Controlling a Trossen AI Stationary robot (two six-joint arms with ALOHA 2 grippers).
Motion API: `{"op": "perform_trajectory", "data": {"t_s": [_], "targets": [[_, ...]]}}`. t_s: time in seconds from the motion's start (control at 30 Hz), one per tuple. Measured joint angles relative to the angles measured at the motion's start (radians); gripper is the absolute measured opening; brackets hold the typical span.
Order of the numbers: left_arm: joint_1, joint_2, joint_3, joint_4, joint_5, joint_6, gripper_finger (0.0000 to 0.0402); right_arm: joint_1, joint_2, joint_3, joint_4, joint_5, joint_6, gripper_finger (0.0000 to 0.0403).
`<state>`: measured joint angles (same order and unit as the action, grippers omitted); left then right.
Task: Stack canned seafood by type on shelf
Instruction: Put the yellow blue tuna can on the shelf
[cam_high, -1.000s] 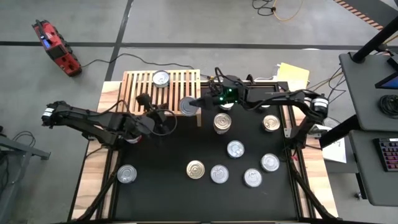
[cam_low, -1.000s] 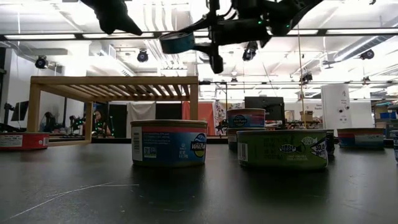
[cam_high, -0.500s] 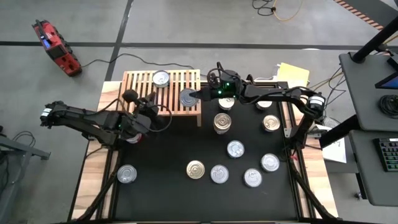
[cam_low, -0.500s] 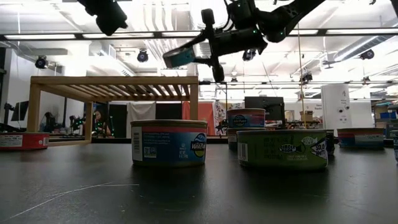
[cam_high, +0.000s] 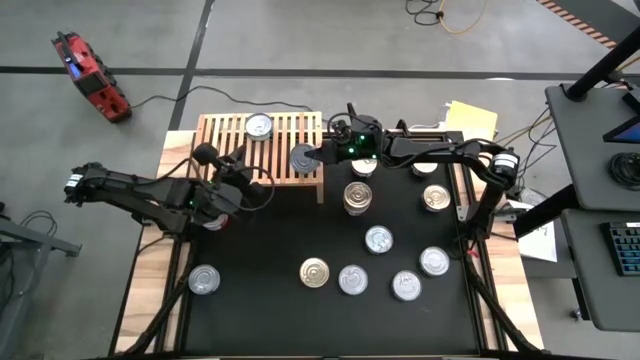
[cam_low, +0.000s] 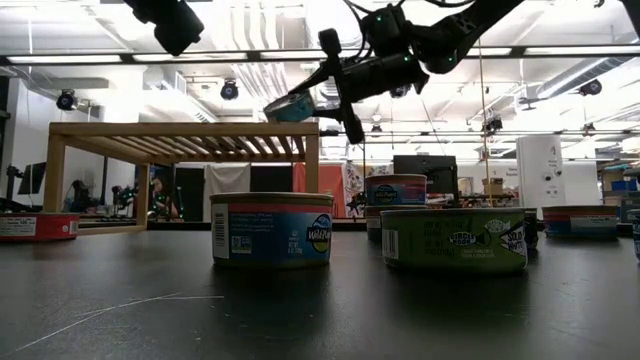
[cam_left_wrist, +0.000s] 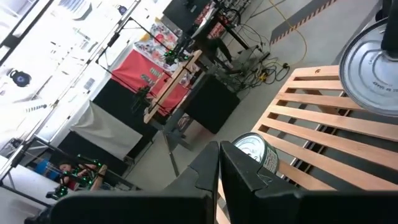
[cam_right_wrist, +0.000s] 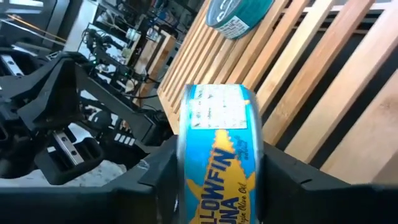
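On black-topped table (cam_high: 260, 250), low light-wood slatted shelf (cam_high: 225, 135) at far edge, bearing just one silver-lidded round tin (cam_high: 259, 126). Above shelf's near right corner, right gripper (cam_high: 318, 157), jaws clenched on blue-labelled yellowfin tuna can (cam_right_wrist: 217, 155), tilted, not yet set down. Left gripper (cam_high: 236, 166) off shelf's near left, jaws pressed together, empty. About ten visible loose tins (cam_high: 379, 240) beside shelf unsorted: stacking barely begun.
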<state>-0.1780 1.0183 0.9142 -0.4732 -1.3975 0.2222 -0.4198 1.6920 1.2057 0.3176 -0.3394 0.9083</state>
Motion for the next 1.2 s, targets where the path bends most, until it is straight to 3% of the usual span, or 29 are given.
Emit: {"op": "perform_trajectory", "data": {"t_s": [0.57,0.97,1.2], "targets": [[0.000,0.026,0.000,-0.006,0.001,-0.041,0.0000,0.001,0.000,0.000,-0.022,-0.004,-0.054,0.0242],[0.000,0.061,0.000,-0.007,0.001,-0.050,0.0000,0.003,-0.001,0.001,-0.031,-0.063,-0.083,0.0313],[0.000,0.079,0.000,-0.007,0.002,-0.053,0.0000,0.002,-0.006,0.001,-0.055,-0.158,-0.081,0.0339]]}}
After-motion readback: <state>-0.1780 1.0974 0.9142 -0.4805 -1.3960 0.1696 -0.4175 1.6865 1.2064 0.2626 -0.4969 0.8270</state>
